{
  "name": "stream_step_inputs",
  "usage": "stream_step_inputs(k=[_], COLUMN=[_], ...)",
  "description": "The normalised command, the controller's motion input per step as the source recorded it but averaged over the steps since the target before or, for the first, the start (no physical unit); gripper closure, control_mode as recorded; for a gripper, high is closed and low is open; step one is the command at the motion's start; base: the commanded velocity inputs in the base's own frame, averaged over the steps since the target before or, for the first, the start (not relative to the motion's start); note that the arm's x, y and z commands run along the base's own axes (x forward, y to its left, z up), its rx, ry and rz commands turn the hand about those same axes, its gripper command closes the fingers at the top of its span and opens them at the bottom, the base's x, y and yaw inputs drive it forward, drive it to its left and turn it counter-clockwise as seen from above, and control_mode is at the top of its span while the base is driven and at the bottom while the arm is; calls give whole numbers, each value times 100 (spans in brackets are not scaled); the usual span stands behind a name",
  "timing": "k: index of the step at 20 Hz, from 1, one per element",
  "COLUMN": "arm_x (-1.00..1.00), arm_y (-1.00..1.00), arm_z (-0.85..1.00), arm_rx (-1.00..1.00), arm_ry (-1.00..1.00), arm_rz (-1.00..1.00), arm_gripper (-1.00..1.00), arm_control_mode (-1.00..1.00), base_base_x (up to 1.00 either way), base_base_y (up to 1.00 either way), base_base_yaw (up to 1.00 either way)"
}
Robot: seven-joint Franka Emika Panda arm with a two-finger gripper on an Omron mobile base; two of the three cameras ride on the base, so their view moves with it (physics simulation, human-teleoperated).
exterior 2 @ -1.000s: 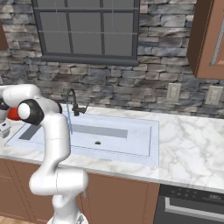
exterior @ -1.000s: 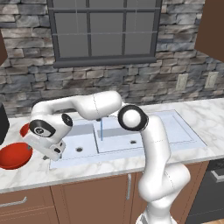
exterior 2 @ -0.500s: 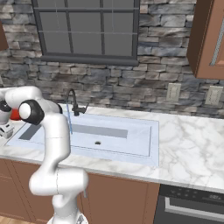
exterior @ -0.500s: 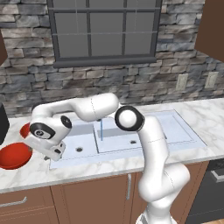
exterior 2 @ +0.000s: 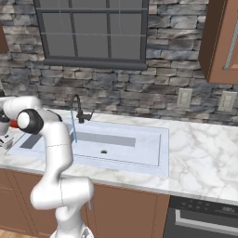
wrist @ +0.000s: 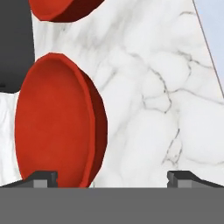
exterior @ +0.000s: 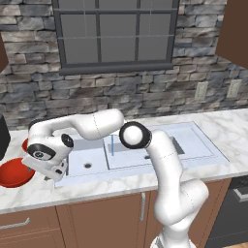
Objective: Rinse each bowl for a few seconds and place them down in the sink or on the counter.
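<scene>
So on the far left of the counter (exterior: 116,181) there's one red bowl (exterior: 15,172) sitting upright, with a second red bowl (wrist: 61,8) just behind it. The gripper (wrist: 111,177) hovers right over the near bowl's rim, fingers spread wide, holding nothing. To the right is the sink (exterior: 145,155), thin stream running from the faucet (exterior 2: 79,109).

Both base cams sit behind the arm, looking down at the same sink (exterior: 145,150) from left and right. Hand cam's right up close over the marble surface (wrist: 148,109).
</scene>
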Motion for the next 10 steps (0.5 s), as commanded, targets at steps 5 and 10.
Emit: stream_step_inputs(k=[5, 10], arm_x=[21, 22], arm_y=[37, 31], arm_z=[16, 16], arm_rx=[-16, -15], arm_ry=[2, 2], arm_rz=[0, 0], arm_gripper=[-100, -100], arm_control_mode=[-100, -100], base_base_x=[0, 0], base_base_y=[0, 0], base_base_yaw=[0, 0])
